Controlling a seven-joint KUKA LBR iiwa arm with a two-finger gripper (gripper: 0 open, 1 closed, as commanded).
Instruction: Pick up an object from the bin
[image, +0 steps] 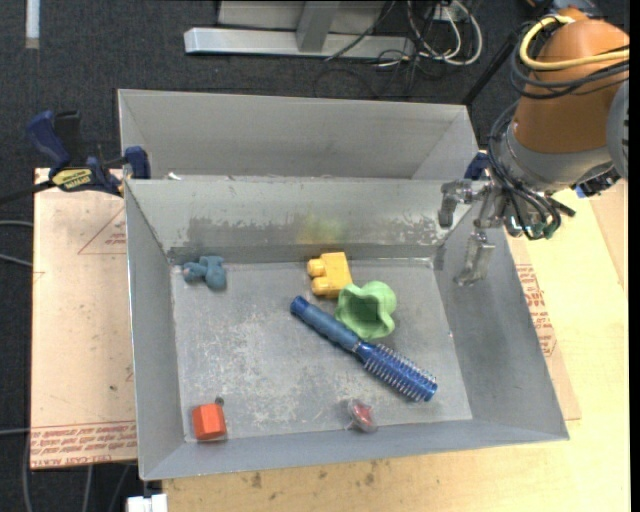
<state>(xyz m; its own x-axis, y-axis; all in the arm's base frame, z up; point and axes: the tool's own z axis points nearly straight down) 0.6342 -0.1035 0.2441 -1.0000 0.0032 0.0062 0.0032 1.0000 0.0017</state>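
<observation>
Right, camera view: jaws hang by the right wall of the bin; wide or narrow, can't tell. Candidates lie mid-bin: blue hairbrush against a green cup-shaped thing, yellow block just beside. I'd take the brush handle crosswise, clear of the green piece.

The grey metal bin carries a blue hairbrush, green cup and yellow block at centre frame — grey-blue piece upper left, orange block and reddish bit along the bottom.

blue hairbrush flat, diagonal, mid-bin; green cup against it; yellow block beside cup.
</observation>
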